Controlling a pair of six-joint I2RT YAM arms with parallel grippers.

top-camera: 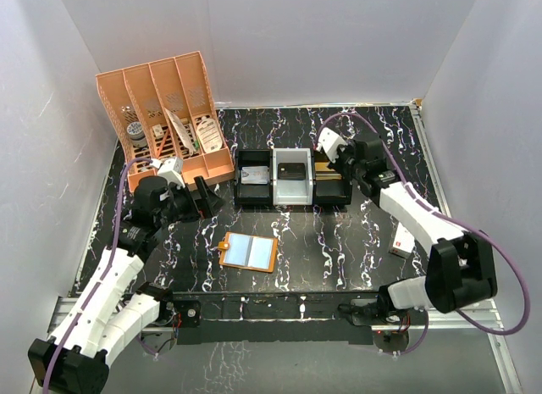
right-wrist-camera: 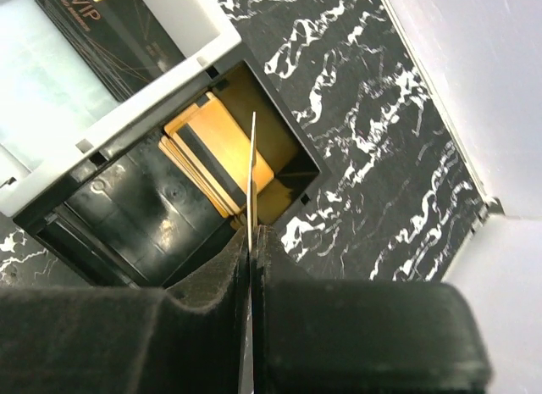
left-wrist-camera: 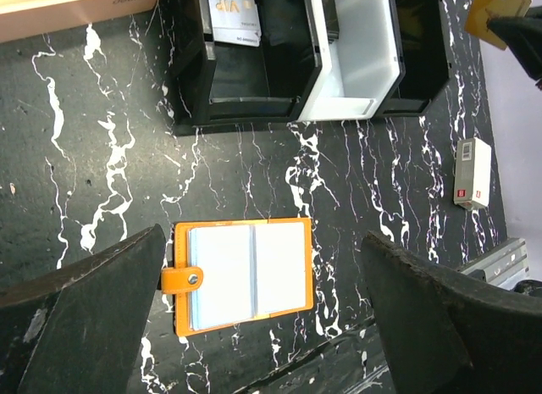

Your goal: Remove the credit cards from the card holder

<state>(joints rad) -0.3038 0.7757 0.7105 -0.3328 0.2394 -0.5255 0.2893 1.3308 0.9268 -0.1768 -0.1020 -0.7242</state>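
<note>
While card holder [left-wrist-camera: 180, 280] lies open | right gripper [right-wrist-camera: 251, 235] pinches gold card [left-wrist-camera: 495, 8]

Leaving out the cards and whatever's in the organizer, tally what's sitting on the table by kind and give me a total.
Desk organizer: 1
Black bins: 2
White bin: 1
Card holder: 1
Small white box: 1
Total: 6

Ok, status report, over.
Left gripper open, clear of card holder; right gripper shut on gold card over black tray. Holder open, no credit cards visible inside. Nothing blocking.
</note>
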